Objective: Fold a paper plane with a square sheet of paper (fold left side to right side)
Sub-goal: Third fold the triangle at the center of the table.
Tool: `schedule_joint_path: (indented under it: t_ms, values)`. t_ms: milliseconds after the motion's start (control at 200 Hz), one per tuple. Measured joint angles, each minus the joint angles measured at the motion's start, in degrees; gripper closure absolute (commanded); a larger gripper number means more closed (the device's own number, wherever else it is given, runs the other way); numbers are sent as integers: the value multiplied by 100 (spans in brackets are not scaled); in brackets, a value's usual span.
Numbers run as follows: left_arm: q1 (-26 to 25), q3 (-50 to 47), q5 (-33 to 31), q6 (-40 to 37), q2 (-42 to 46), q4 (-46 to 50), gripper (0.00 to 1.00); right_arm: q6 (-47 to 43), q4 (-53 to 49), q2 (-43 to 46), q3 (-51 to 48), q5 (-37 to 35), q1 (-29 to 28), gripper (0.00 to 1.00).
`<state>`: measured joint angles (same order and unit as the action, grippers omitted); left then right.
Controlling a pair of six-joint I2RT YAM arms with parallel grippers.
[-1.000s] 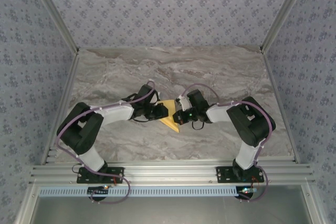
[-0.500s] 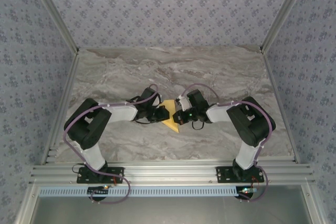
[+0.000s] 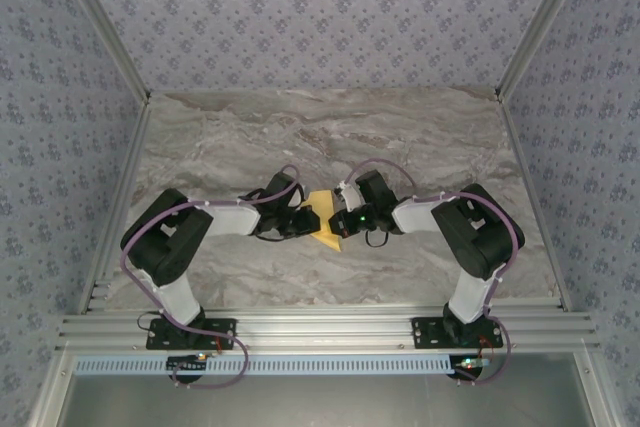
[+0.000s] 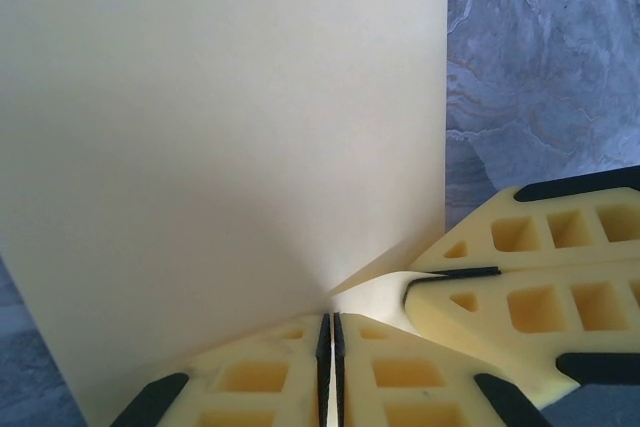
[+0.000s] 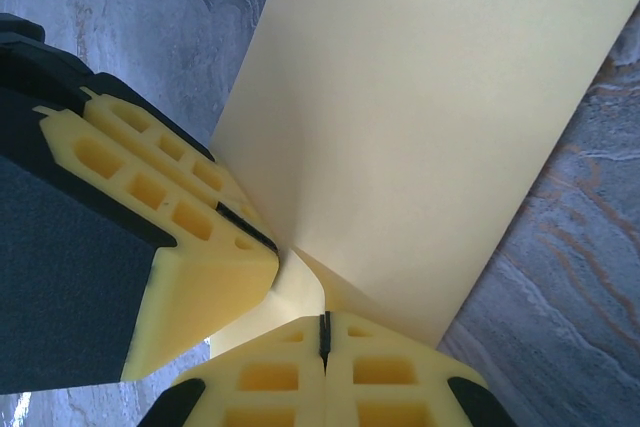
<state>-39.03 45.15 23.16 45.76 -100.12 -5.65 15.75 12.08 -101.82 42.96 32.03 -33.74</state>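
At the middle of the grey marble-patterned tabletop (image 3: 420,137), between the two arms: one thin, plain mustard-yellow sheet of paper (image 3: 325,235). From the overhead camera it reads as a small angular patch with a pointed lower corner toward the near edge. Its upper part is partly covered by the two wrists that meet over it. In the left wrist view the sheet (image 4: 220,117) is a broad, smooth, unmarked pale-yellow plane with a straight right edge against the marble. A soft shadowed bend runs down toward the corner nearest the fingers. In the right wrist view the same sheet (image 5: 430,107) appears as a long panel with two straight parallel edges, curling over into a small rolled lip at its near corner. Whether the sheet lies flat or is raised off the table cannot be told. The left gripper (image 3: 308,219) (image 4: 330,325) has its yellow honeycomb-moulded fingers (image 4: 400,387) pressed together, leaving only a hairline seam into which the corner of the paper runs; it is clamped on the sheet. The right gripper (image 3: 340,223) (image 5: 323,322) has matching yellow fingers (image 5: 390,377), likewise closed to a thin dark line, pinching the curled lip of the same corner. The two grippers' fingertips sit just beside each other, nearly touching, at that one corner: the right one's fingers (image 4: 540,307) enter the left wrist view from the right, and the left one's fingers (image 5: 170,207) enter the right wrist view from the left.
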Motion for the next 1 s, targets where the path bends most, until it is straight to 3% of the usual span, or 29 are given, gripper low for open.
schedule_joint_path:
  t_ms: [320,555,779,999]
  values:
    - [2,-17,0,42,-31,-72,90,42,-833,339,302,-81,188,62]
    - [0,-22,2,44,-42,-118,90,52,-1388,933,308,122,190,65]
    - [0,-22,2,44,-42,-118,90,264,-1502,811,223,935,-149,69]
    - [0,-22,2,44,-42,-118,90,310,-1578,544,208,1088,-221,69]
